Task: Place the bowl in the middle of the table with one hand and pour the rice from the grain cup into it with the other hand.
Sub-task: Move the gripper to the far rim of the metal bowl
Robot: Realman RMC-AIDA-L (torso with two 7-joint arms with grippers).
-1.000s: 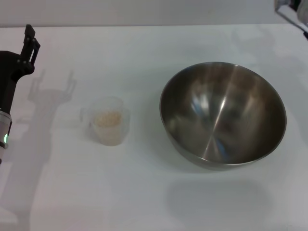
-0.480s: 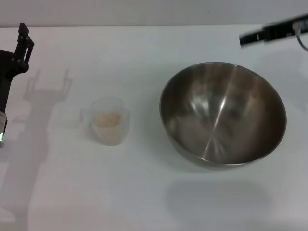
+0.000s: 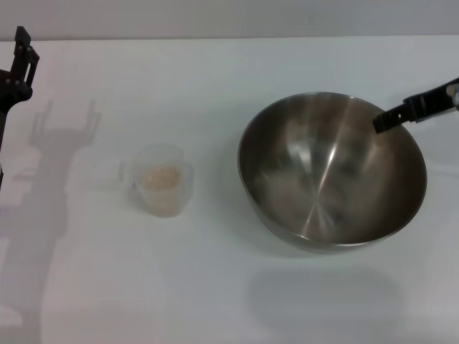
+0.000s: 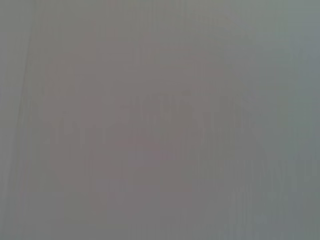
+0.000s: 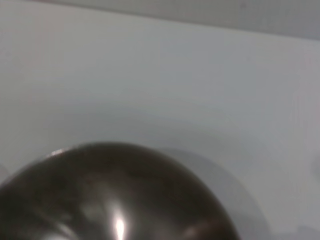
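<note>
The right gripper [image 3: 379, 123] had come down from the far right corner, and its dark tip now hung over the far right rim of the bowl [image 3: 332, 172]. The left gripper [image 3: 23, 44] had slid away toward the far left edge, farther from the cup [image 3: 162, 179] than it was a moment before. The bowl and the cup had not moved.

The bowl was big, round and shiny grey. It sat on the right side of the white table [image 3: 215, 287], not in the middle. It had nothing in it. Whether the right gripper touched the rim or only hung just above it could not be told. Only one dark bar of that gripper showed, so it could not be told if its fingers were apart or together.

The cup was small and see-through. It stood upright on the left part of the table, well apart from the bowl. The rice [image 3: 161, 176] lay inside it, a pale little heap.

The left gripper's two thin fingers pointed up with a wide gap between them, and they held nothing. It was well apart from the cup.

The right wrist view showed the bowl [image 5: 115, 200] from above, dark and glossy, with bare table [image 5: 160, 75] beyond it. The left wrist view showed only plain grey.
</note>
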